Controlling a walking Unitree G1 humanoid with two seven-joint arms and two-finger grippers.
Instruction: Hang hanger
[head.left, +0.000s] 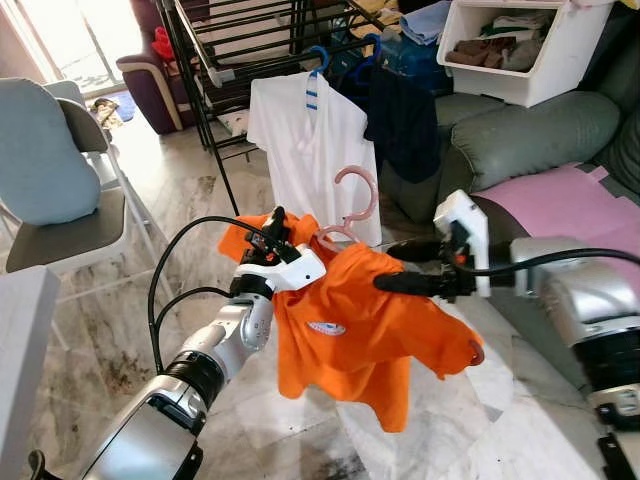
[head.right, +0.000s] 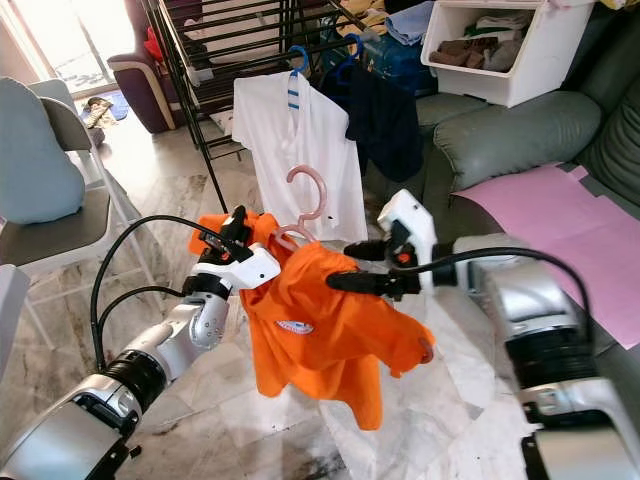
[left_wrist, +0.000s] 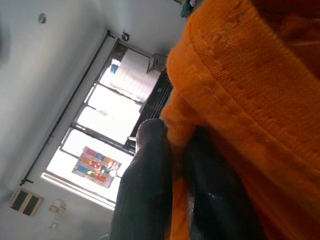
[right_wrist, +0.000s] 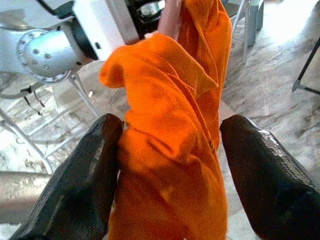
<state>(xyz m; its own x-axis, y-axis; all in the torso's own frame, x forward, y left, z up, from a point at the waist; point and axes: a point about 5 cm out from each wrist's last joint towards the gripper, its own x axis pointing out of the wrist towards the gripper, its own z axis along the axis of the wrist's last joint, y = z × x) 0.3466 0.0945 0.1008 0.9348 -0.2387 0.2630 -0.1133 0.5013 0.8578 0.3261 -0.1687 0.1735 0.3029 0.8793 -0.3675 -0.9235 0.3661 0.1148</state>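
Orange t-shirt (head.left: 365, 330) on a pink hanger (head.left: 352, 205), held up in mid-air before the black drying rack (head.left: 215, 60). Fabric bunched, small white chest logo, lettering unreadable. Left gripper (head.left: 272, 232) clenched on the shirt's shoulder beside the hook. Right gripper (right_wrist: 167, 165) spread wide, fingers (right_wrist: 85, 180) on either side of the other shoulder's cloth, one touching. White shirt (head.left: 310, 150) hangs behind.

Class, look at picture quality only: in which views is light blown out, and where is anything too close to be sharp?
Left eye view: daylight at the upper left washes the floor pale. Left wrist view: bright window, with the orange shirt and the left gripper close and soft. Right wrist view: evenly lit, shirt folds sharp, the right gripper's fingers slightly blurred, a glare patch on the floor.
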